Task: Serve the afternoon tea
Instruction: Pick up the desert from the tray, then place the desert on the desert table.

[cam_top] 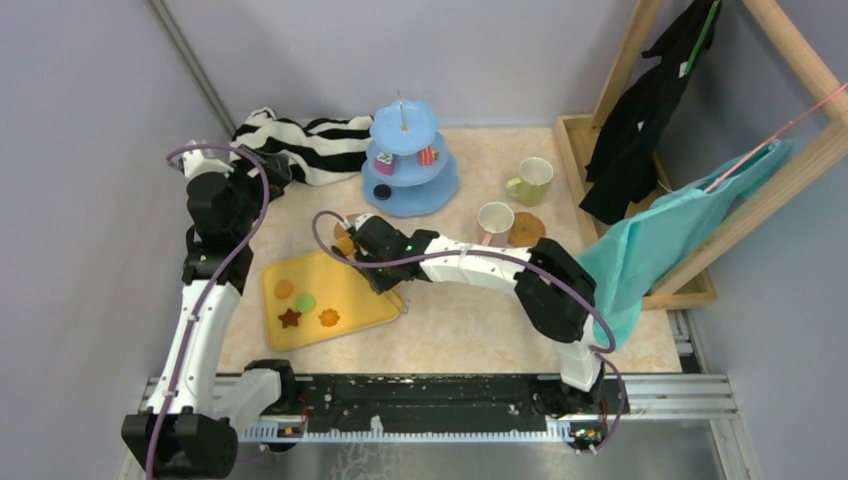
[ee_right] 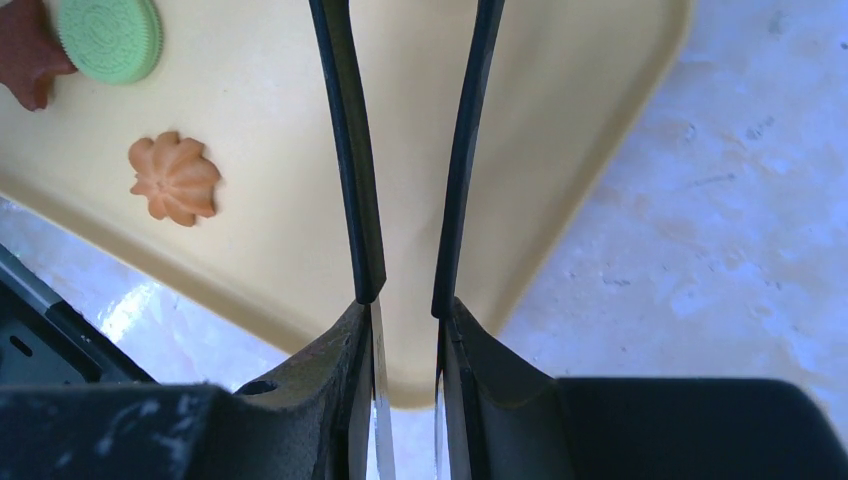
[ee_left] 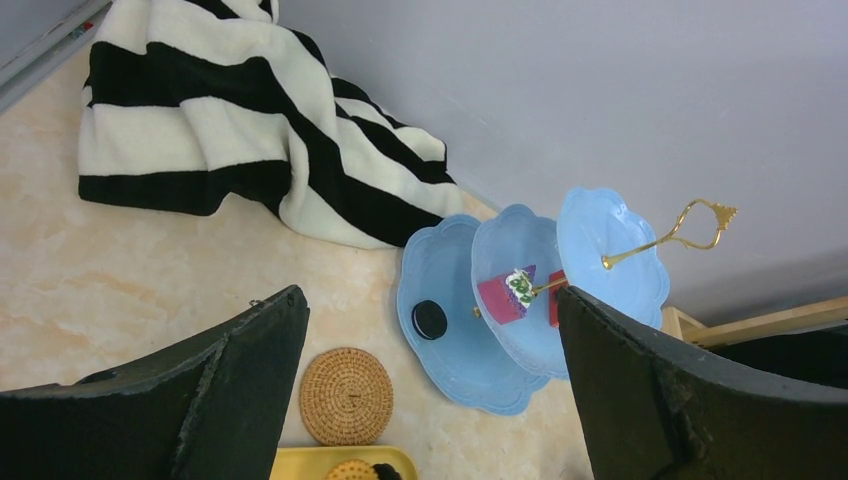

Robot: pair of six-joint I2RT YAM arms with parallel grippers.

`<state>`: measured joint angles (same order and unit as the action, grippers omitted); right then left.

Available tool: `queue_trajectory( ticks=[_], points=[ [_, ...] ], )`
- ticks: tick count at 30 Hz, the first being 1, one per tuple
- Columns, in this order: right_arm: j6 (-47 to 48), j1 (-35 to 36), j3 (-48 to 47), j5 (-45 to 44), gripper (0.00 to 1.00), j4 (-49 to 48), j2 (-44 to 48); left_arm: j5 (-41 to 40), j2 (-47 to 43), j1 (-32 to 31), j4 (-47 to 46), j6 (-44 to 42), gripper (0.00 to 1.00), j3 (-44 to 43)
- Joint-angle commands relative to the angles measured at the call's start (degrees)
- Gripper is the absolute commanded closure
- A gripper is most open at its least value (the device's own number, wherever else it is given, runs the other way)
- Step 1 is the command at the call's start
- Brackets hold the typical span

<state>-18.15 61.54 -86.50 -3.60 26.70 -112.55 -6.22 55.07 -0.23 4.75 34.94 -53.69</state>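
- Presently, left gripper: raised at the back-left of the table, jaws spread wide; its fingers grasp nothing and touch nothing.
- Right gripper: reached across over the right end of the yellow tray. Its fingers stand narrowly apart, with bare tray showing through the gap. The tips run out of the wrist view, so whether they grasp anything cannot be told.
- On the tray, four in view: round orange cookie, round green cookie, brown star cookie, orange flower cookie. All lie left of the right gripper.
- Light-blue three-tier stand: upright at the back of the table, gold handle on top. A black round cookie lies on the bottom tier; a pink cake slice sits on the middle tier, with a red piece near it.
- Yellow-green cup: upright, right of the stand, on bare table.
- Pink-handled cup: upright, nearer than the yellow-green cup, on bare table.
- First cork coaster: flat, just beside the pink-handled cup on its right.
- Second cork coaster: flat, between the tray's far edge and the stand.
- Black-and-white striped cloth: bunched against the back wall, left of the stand.
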Motion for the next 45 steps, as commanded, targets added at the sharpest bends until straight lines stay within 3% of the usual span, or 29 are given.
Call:
queue_trajectory(
  ticks=[1, 11, 19, 45],
  points=[
    [-2.5, -2.5, 3.7, -0.2, 0.84, -4.7, 7.2, -0.3, -0.9, 0.3, -1.1, -0.1, 0.01, 0.4],
    [-5.4, -9.9, 13.2, 2.2, 0.85, -8.5, 14.8, 0.4, -0.6, 0.3, -1.4, 0.2, 0.01, 1.3],
    [-6.7, -16.2, 16.1, 4.7, 0.85, -10.2, 14.8, 1.3, -0.9, 0.3, -2.0, 0.0, 0.01, 2.5],
    [-6.2, -26.7, 3.6, 5.9, 0.85, -6.8, 3.0, 3.2, -2.0, -0.1, -4.5, 1.9, 0.01, 6.8]
  ],
)
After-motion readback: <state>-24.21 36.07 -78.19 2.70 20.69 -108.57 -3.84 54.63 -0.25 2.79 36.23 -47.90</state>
